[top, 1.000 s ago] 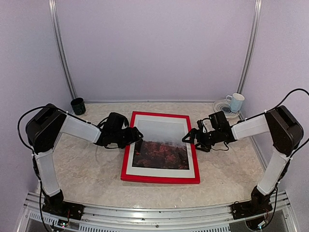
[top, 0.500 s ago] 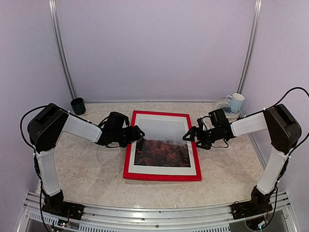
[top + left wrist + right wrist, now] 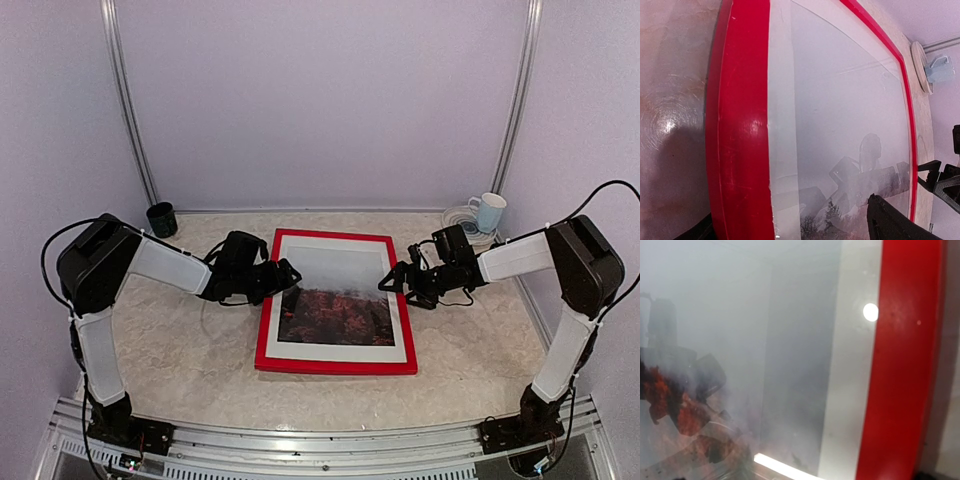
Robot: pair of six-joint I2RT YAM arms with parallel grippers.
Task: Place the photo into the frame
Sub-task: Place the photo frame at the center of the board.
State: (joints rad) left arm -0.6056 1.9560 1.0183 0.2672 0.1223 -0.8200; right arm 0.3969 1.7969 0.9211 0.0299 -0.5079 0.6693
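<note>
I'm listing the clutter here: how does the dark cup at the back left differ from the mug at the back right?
The cup is blackish green, while the mug is pale white. The cup stands straight on the table, but the mug stands on a plate. The mug shows a handle; none is plain on the cup. Both are upright near the back wall.

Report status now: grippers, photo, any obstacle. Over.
Left gripper open at frame left edge. Right gripper open at right edge. Photo inside frame, face up. No obstacle seen.
</note>
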